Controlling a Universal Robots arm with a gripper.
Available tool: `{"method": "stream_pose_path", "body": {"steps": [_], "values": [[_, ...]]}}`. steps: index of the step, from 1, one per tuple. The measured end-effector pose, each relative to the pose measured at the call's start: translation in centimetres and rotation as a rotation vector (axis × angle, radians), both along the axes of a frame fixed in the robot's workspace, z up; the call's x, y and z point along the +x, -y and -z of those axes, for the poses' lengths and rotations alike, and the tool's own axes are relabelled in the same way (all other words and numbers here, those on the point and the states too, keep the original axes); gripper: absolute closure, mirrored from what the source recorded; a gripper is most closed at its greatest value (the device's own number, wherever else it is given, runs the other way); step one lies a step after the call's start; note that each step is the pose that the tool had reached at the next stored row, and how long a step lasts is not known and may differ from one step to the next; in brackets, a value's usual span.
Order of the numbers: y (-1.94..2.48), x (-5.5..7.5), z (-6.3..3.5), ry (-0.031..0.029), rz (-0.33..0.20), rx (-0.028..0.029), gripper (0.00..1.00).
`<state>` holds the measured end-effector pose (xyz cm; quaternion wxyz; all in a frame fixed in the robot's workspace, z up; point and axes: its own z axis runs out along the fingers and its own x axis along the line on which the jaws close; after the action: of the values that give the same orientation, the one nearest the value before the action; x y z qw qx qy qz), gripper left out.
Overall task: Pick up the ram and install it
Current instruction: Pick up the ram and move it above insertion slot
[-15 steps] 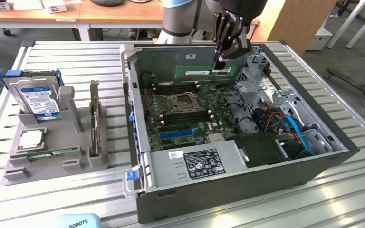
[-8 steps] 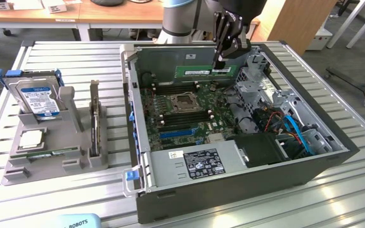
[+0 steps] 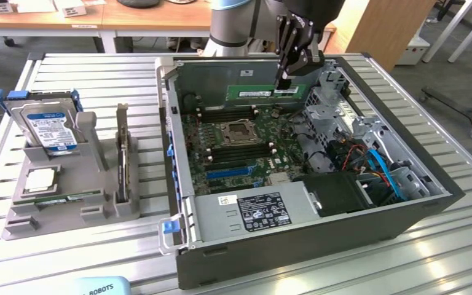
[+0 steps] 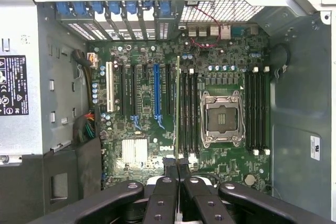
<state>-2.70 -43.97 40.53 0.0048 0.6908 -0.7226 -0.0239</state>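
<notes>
The ram is a long thin green stick hanging on its edge above the motherboard inside the open computer case. My gripper is shut on it between its middle and one end. In the wrist view the ram shows edge-on as a thin line running out from my gripper. It lies along the black memory slots beside the empty processor socket. Whether it touches a slot I cannot tell.
On the exterior view's left, a grey holder carries a hard drive, a silver processor chip, another green stick and a tall dark card. The power supply and cables crowd the case's near side.
</notes>
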Motion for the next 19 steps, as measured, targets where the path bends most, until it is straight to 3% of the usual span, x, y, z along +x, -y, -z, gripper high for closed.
{"method": "stream_pose_path", "body": {"steps": [19], "values": [[-0.07,0.0,0.27,0.0009,0.0,0.0009,0.88]]}}
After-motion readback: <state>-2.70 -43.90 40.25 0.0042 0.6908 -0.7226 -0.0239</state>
